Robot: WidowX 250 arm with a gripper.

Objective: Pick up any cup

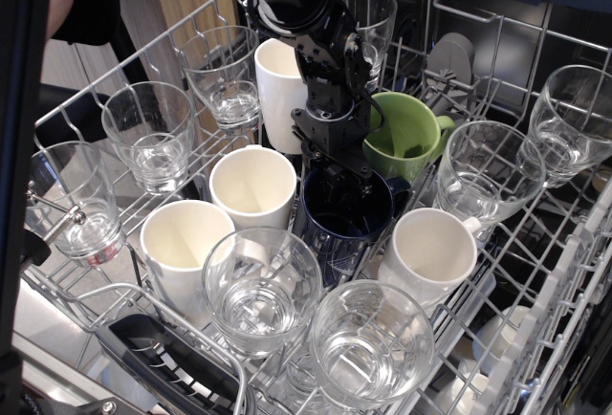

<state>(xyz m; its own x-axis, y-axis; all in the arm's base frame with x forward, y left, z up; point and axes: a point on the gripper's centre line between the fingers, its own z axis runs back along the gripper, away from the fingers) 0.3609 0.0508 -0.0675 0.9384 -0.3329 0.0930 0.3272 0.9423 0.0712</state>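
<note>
The cup, a dark navy glossy mug (pixel 337 235), stands upright in the middle of the wire dishwasher rack (pixel 83 104). My gripper (pixel 337 176) hangs from the black arm that comes down from the top centre. Its dark fingertips reach down at the mug's far rim, at or just inside the opening. The fingers are black against the dark mug, so I cannot tell how the jaws stand or whether they grip the rim. The mug's handle shows at its right, and part of the side graphic shows on its front.
A green mug (pixel 409 138) sits just behind and to the right of the navy mug, close to the arm. White cups (pixel 251 185) (pixel 182 238) (pixel 428 252) (pixel 277 85) crowd around it. Several clear glasses (pixel 260 295) (pixel 371 343) (pixel 478 168) fill the rack's edges.
</note>
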